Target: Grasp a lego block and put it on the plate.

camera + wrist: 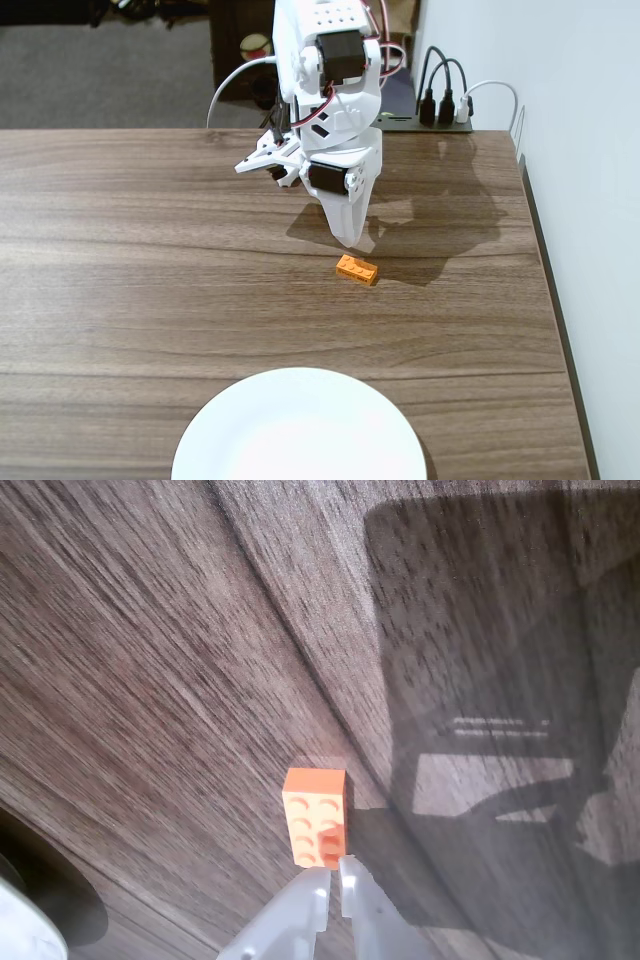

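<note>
1. Claw (332, 878): fingertips nearly closed, empty, poised at the near end of the lego block (317, 816); whether they touch it is unclear.
2. Lego block: lies flat on the table (120, 250), well apart from the plate (300, 430).
3. Progress: grasp not yet made; lift and placing remain.

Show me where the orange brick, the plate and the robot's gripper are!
orange brick (357, 269), fixed view, its studded top.
plate (300, 430), fixed view, its bare white middle.
gripper (332, 878), wrist view, between its fingertips.
</note>
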{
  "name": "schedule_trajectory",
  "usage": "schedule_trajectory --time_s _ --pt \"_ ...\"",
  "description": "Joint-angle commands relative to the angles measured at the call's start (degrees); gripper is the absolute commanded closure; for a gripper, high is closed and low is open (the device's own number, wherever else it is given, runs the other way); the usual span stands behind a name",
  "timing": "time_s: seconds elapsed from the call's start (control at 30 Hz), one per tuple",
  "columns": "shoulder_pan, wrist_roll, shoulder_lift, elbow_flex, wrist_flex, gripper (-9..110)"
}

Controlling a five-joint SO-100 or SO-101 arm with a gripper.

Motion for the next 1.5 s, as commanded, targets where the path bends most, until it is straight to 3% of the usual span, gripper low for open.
schedule_trajectory --time_s 0.0,0.3,0.43,1.47 --pt "-0.18 0.26 0.79 -1.93 0.26 100" --pt "-0.09 0.00 0.79 -1.58 0.00 100" --pt "-0.26 -0.35 0.88 -1.32 0.26 85" --pt "-1.85 2.64 -10.90 -0.35 -7.03 86"
